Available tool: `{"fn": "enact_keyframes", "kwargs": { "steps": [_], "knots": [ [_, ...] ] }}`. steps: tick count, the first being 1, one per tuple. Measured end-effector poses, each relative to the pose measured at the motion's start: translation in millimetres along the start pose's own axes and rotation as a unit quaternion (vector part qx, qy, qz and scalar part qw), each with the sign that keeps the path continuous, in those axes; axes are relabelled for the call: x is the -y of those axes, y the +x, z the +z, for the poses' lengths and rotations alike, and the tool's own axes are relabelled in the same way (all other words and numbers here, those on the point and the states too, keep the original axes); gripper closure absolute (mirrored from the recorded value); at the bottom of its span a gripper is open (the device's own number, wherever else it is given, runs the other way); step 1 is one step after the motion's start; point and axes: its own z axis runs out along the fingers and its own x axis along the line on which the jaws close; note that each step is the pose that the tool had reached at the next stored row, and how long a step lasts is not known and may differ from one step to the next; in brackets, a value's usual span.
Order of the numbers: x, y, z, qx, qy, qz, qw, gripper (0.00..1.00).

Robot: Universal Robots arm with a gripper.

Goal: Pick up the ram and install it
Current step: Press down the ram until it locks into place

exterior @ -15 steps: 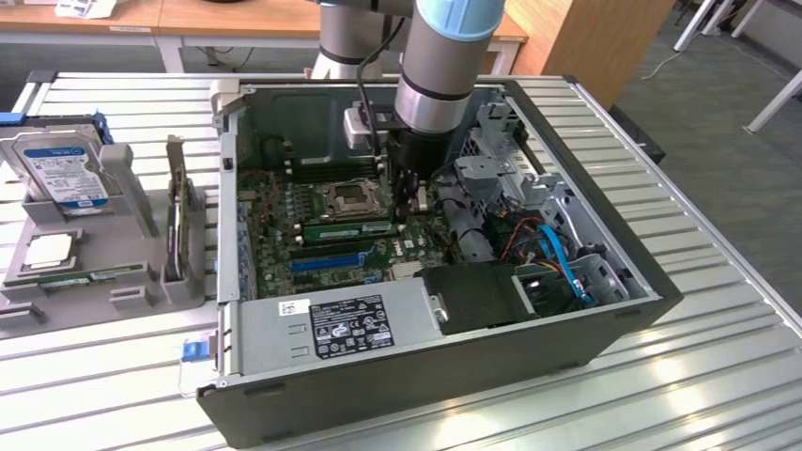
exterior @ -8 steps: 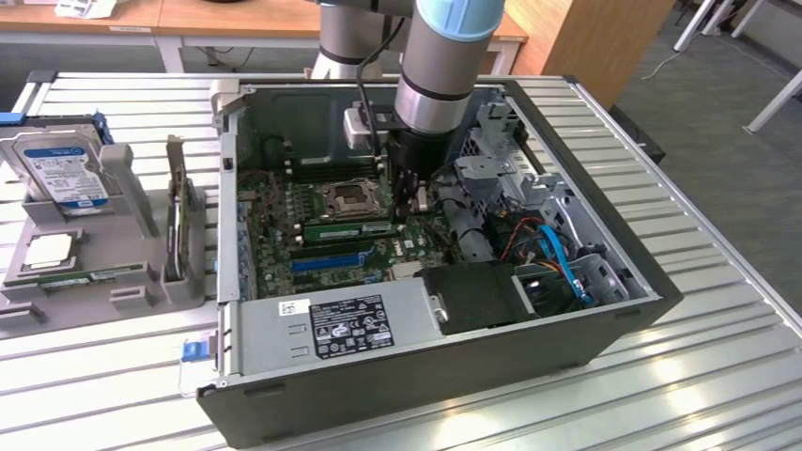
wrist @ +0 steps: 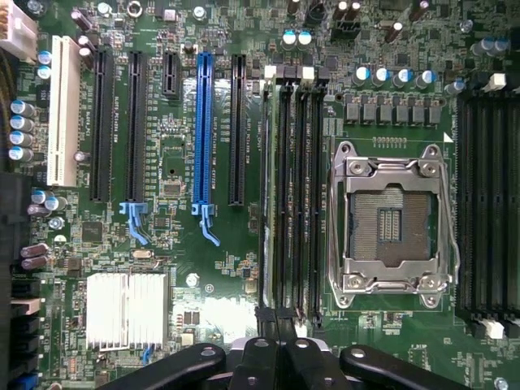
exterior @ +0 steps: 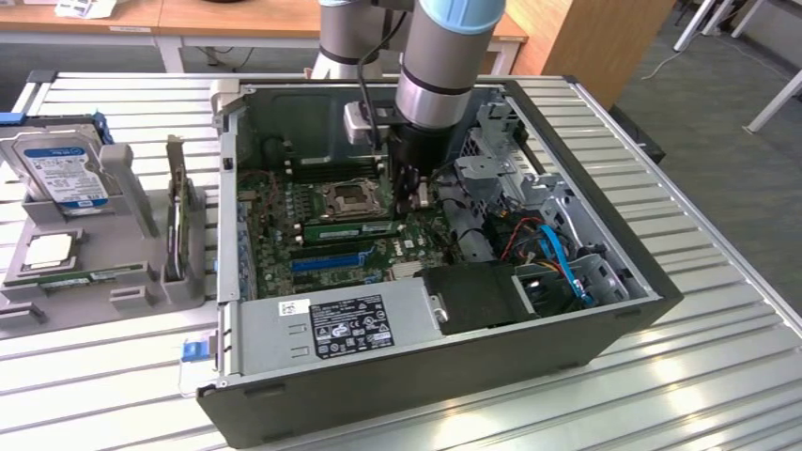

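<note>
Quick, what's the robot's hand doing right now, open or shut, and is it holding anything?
Hand: shut, down inside the computer case over the memory slots; whether it grips the ram cannot be told.

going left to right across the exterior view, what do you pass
hard drive → grey parts holder → green motherboard → empty processor socket → gripper → blue cable → case's far wall

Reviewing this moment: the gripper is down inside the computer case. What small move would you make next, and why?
Probably a short, straight push down. The shut gripper sits over one end of the memory slots beside the empty processor socket, and in the exterior view the ram already lies along a slot. Whether it is fully seated cannot be told.
</note>
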Motion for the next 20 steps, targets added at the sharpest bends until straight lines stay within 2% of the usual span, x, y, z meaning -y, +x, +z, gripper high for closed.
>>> {"fn": "enact_keyframes", "kwargs": {
  "steps": [10, 16, 20],
  "knots": [
    [-0.4, -0.4, -11.9, -0.0001, 0.0000, 0.000, 1.0000, 0.90],
    [-0.4, -0.4, -12.1, 0.0000, 0.0000, 0.000, 1.0000, 0.90],
    [-3.6, -0.4, -12.0, -0.0001, 0.0000, 0.000, 1.0000, 0.90]
  ]
}}
